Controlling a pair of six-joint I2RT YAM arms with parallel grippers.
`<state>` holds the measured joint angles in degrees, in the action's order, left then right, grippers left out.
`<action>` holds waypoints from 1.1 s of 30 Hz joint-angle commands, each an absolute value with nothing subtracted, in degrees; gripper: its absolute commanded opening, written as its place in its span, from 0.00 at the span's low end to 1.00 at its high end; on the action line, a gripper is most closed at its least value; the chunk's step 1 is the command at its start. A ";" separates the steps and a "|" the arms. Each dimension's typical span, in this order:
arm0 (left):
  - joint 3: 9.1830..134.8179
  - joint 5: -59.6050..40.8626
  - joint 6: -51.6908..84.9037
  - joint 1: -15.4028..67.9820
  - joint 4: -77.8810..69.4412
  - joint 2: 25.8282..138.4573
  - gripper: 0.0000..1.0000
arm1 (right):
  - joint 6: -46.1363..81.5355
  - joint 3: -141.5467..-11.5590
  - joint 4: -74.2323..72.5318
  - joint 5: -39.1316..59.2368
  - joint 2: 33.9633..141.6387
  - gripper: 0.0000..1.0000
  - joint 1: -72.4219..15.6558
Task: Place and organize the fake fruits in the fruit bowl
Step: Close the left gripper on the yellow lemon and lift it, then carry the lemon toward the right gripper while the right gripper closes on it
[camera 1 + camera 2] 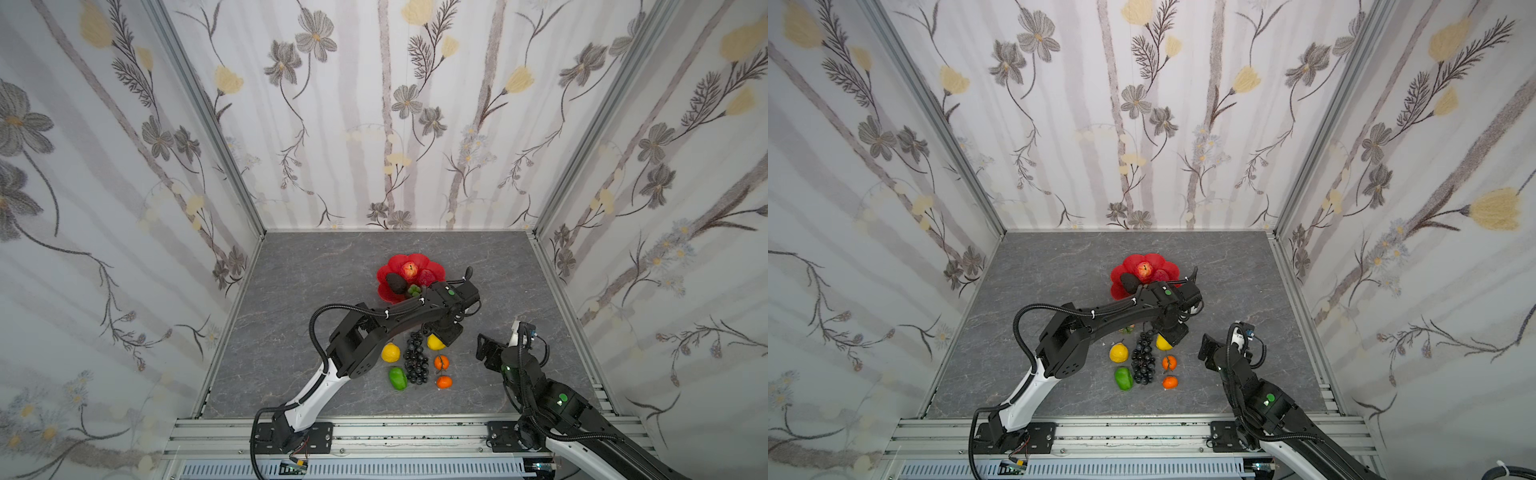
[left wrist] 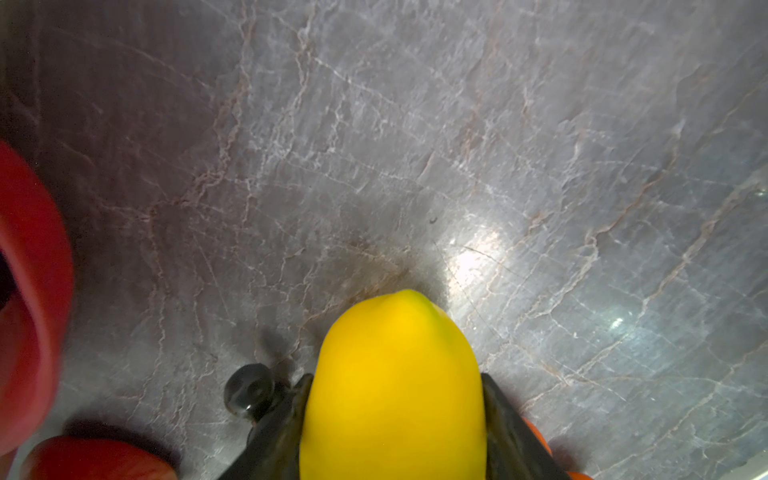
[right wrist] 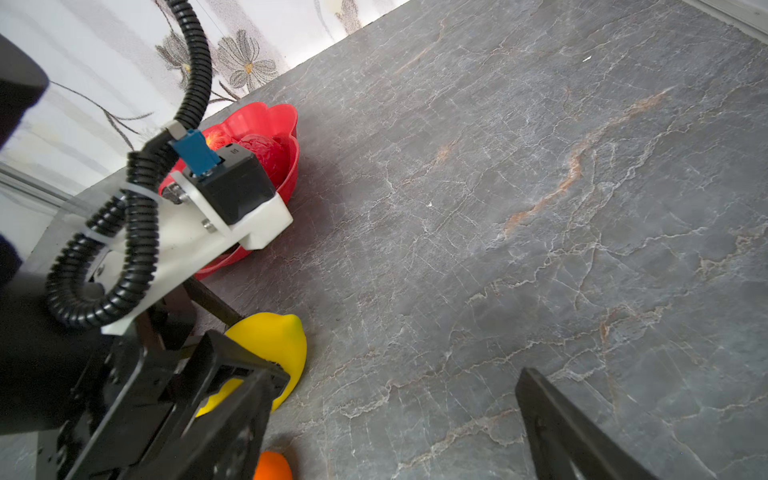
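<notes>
Black fingers [image 2: 282, 424] of the left gripper [image 2: 395, 378] press on both sides of a yellow lemon [image 2: 395, 332]. The lemon's tip sticks out past them. I cannot tell if the lemon is up off the table [image 1: 311, 266] or resting on it. 1 dark grape [image 2: 249, 388] sits just beside 1 finger.

In both top views the lemon is low down under the wrist of the left arm [image 1: 374, 328]. It is next to the far end of the grapes [image 1: 415, 359]. The grapes lie in a long black bunch in the middle of the loose fruits. To the left of the bunch are a 2nd yellow fruit [image 1: 390, 352] and, nearer the robot, a green pepper [image 1: 397, 378]. To the right are an orange [image 1: 441, 362] and, nearer the robot, a 2nd orange [image 1: 444, 381]. All of these lie on the grey stone table, not in the bowl.

The red bowl [image 1: 432, 266] is farther back, behind the left arm and apart from the lemon. Its rim is wavy like a flower. In it are a red and yellow apple [image 1: 410, 270], a dark fruit [image 1: 397, 282], a red fruit [image 1: 428, 276] and a bit of a green fruit [image 1: 413, 289] by the near edge.

The right gripper [image 1: 485, 345] is off to the right of the loose fruits. Its fingers are spread wide and hold nothing.
</notes>
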<state>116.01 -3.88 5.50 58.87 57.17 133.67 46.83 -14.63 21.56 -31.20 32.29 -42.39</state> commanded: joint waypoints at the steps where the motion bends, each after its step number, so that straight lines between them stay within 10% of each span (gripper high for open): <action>1: 115.53 -5.02 8.04 58.69 56.69 133.05 0.53 | 46.67 -15.60 19.01 -31.05 32.93 0.92 -42.36; 20: 89.03 -6.73 32.12 54.29 27.50 104.64 0.50 | 42.36 -19.77 7.28 -24.35 38.85 0.92 -42.28; 33: 60.00 -3.70 57.95 49.13 -1.14 86.04 0.49 | 31.86 -27.33 -23.36 -3.87 63.29 0.86 -49.81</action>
<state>62.54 -5.80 50.22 49.34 7.84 87.79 35.77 -25.26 -13.02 -8.38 60.01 -47.57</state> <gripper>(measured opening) 0.530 0.861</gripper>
